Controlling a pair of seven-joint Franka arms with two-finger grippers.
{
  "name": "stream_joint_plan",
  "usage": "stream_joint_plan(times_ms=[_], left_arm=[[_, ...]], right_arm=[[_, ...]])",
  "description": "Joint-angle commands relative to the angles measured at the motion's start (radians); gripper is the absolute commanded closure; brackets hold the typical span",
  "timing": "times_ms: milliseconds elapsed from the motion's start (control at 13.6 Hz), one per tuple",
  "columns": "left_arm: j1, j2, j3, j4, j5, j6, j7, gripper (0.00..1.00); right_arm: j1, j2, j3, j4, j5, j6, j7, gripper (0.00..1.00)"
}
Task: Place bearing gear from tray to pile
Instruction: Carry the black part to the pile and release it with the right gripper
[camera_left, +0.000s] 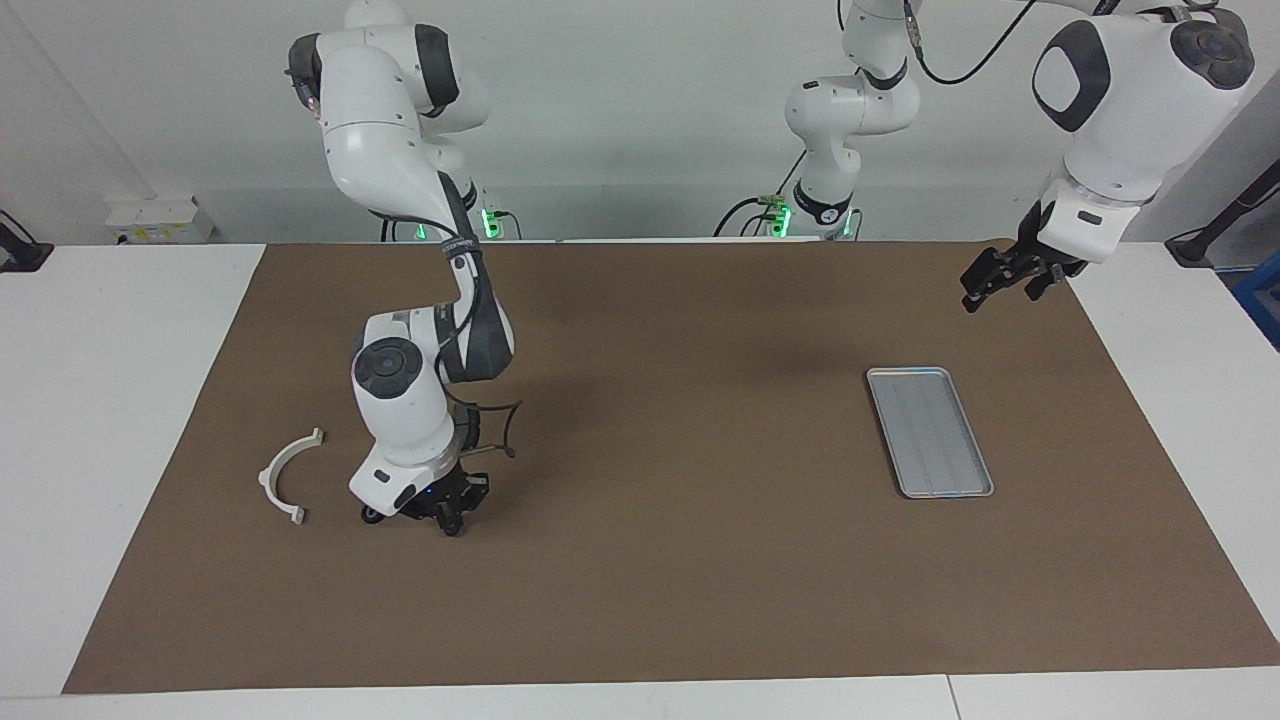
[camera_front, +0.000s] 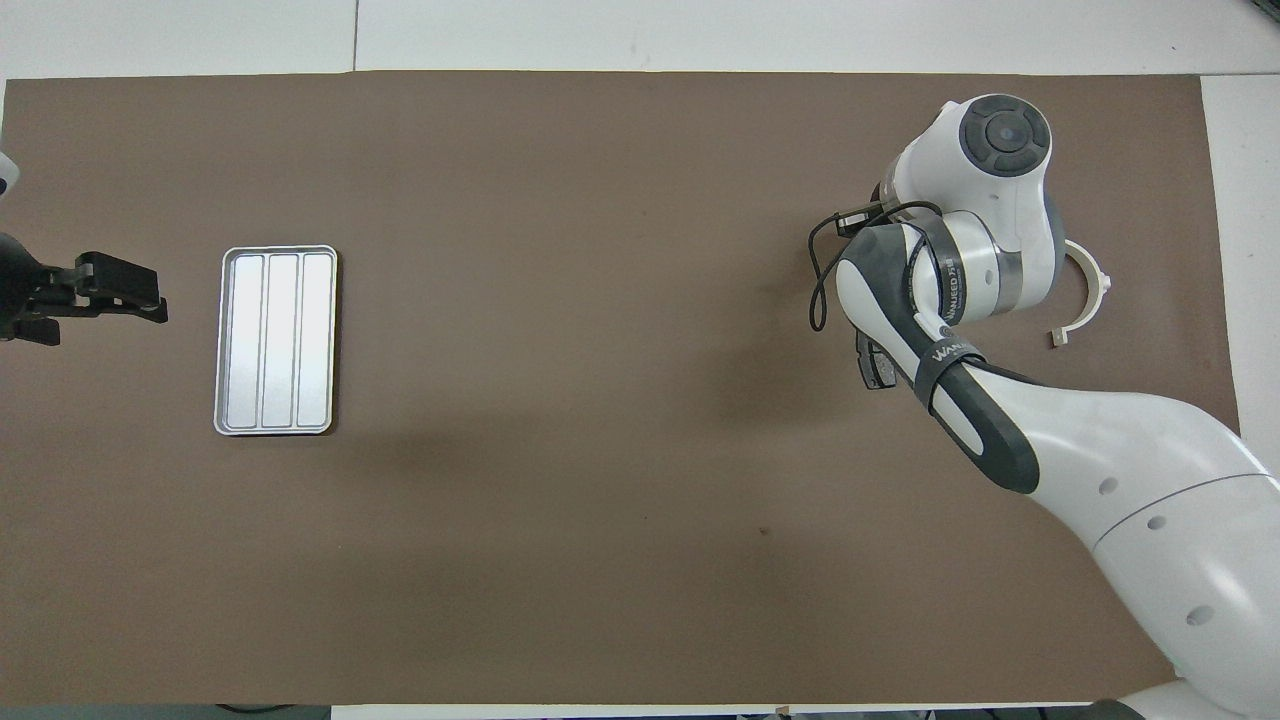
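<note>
Brown matting covers the white table. At lower left of the facing view the right gripper (camera_left: 448, 522) is down at the mat, its fingers too hidden to tell open from closed, with a small black bearing gear (camera_left: 371, 515) beside it and a white half-ring (camera_left: 286, 477) nearby. At upper right the left gripper (camera_left: 985, 287) waits, spread wide, above the silver tray (camera_left: 929, 432).

Tray (camera_left: 929, 431) toward left arm's end, half-ring (camera_left: 287, 475) toward right's
</note>
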Motion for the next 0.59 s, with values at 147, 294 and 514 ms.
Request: stream_joint_plan(times_ms=[147,294,514], left_arm=[[-0.012,-0.013,0.012,-0.003,-0.002,-0.015,0.003,0.0],[-0.012,-0.013,0.012,-0.003,-0.002,-0.015,0.003,0.0],[-0.012,-0.014,0.012,-0.003,-0.002,-0.015,0.003,0.0]], right_arm=[[-0.013,-0.033,0.014,-0.044,0.001,0.012,-0.018,0.0],[-0.015,-0.035,0.013,-0.044,0.001,0.009,-0.018,0.0],[-0.024,-0.04,0.013,-0.041,0.001,0.006,-0.018,0.0]])
